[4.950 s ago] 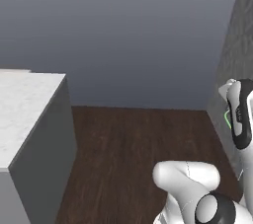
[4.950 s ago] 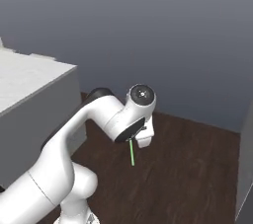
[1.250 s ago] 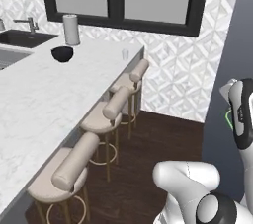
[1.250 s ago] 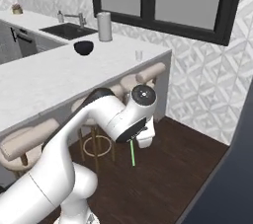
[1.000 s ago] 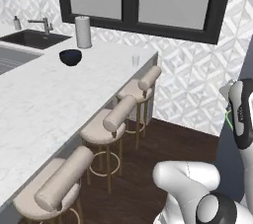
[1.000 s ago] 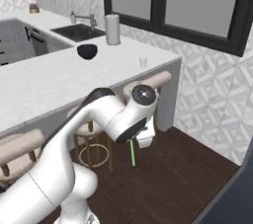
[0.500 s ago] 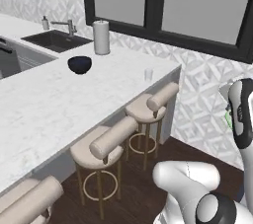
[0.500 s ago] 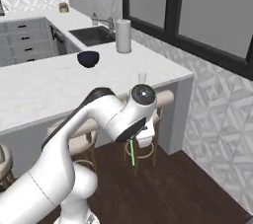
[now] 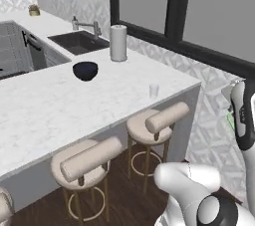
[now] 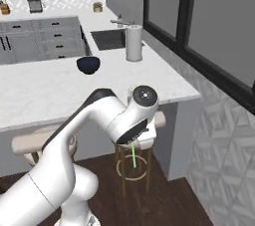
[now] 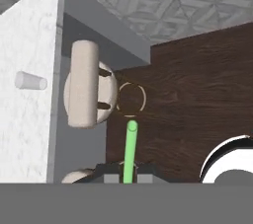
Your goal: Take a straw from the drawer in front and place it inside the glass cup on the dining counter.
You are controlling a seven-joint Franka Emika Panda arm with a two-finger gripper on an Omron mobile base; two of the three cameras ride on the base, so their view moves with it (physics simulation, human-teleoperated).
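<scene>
My pincer (image 10: 133,145) is shut tight on the straw (image 10: 133,156), which hangs down green from between my fingers, over the dark wood floor (image 10: 169,200) beside the dining counter (image 10: 60,90). In the hand view the straw (image 11: 130,151) runs up from between the tips toward a beige stool (image 11: 85,86) tucked under the counter's edge.

The glass cup (image 9: 154,90) stands upright near the counter's end corner, close to the edge w/ the stools, nothing in it that I can see. In the hand view the cup (image 11: 30,81) shows small on the white top, well apart from the straw.

Dark blue bowl (image 9: 85,70) sits further in along the counter, towards the sink (image 9: 78,42). White paper-towel roll (image 9: 118,43) stands upright at the far edge next to the sink. Two stools (image 9: 155,122) line the near side below the cup's corner. My arm is off the counter, gripper lower than the countertop in the right base view.
</scene>
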